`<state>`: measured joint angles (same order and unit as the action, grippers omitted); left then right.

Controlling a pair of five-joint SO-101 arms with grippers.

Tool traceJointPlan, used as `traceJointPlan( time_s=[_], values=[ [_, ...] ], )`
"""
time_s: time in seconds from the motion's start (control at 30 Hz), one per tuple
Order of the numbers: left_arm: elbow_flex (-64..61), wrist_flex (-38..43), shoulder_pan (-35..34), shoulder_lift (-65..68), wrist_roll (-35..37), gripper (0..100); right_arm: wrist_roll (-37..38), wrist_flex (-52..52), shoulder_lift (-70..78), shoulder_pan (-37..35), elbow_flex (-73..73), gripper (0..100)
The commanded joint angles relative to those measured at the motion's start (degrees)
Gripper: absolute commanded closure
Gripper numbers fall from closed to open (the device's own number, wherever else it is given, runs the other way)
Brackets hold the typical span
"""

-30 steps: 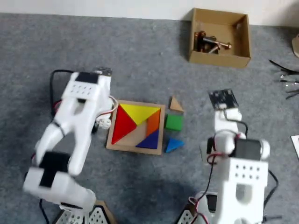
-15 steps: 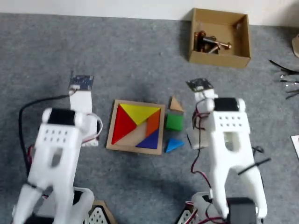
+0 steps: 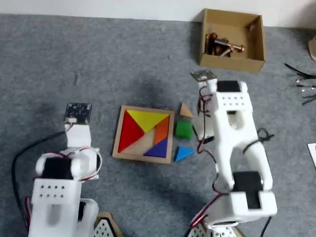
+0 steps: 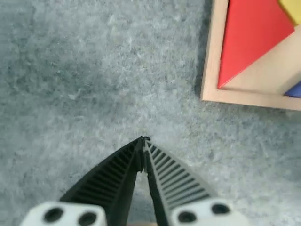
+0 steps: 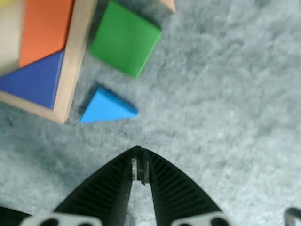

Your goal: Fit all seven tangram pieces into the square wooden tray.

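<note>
"Beside the tray, on its right, what had changed when we looked?"

"We saw that the right arm had swung forward from its folded rest. The right jaws now hung low over the bench, close to the light blue triangle and near the green square. The left arm had drawn back from the tray's left edge, where it had been a second before."

"And the jaws?"

"We found both pairs pressed together with nothing between them. The left jaws were over bare bench short of the tray's corner, and the right jaws were short of the light blue triangle."

"How did the tray stand?"

"We counted four pieces seated: the red triangle, the yellow triangle, the orange piece and the dark blue triangle. Bare wood still showed between them. The green square, the light blue triangle and the small tan triangle lay outside, by the right rim."

"So what did we make of it?"

"We judged it the right arm's turn. The three loose pieces fell to the right arm, whose jaws would have to part before any pickup."
</note>
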<state>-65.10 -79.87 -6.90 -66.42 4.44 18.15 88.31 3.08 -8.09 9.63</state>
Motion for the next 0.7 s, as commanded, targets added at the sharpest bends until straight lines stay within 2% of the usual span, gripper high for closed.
traceJointPlan(
  time_s=[0.0,0.13,0.33,0.57,0.67],
  values=[
    [-2.1,0.7,-3.5,-5.1,-2.6,100,-0.3,-1.1,2.5,-0.9,-7.1,98.8],
    [-6.8,1.3,-3.7,-11.0,-2.7,100,2.8,-5.1,5.4,-2.5,-9.4,98.8],
    [-18.5,6.7,-3.8,-19.6,-2.5,100,10.7,-5.8,5.7,-7.4,-9.4,98.8],
    [-22.5,3.2,-3.9,-28.4,-2.7,100,12.0,-9.3,5.9,-9.0,-9.3,98.8],
    [-24.0,2.9,-3.9,-31.8,-2.7,100,16.0,-12.3,5.9,-9.0,-9.1,98.5]
  ],
)
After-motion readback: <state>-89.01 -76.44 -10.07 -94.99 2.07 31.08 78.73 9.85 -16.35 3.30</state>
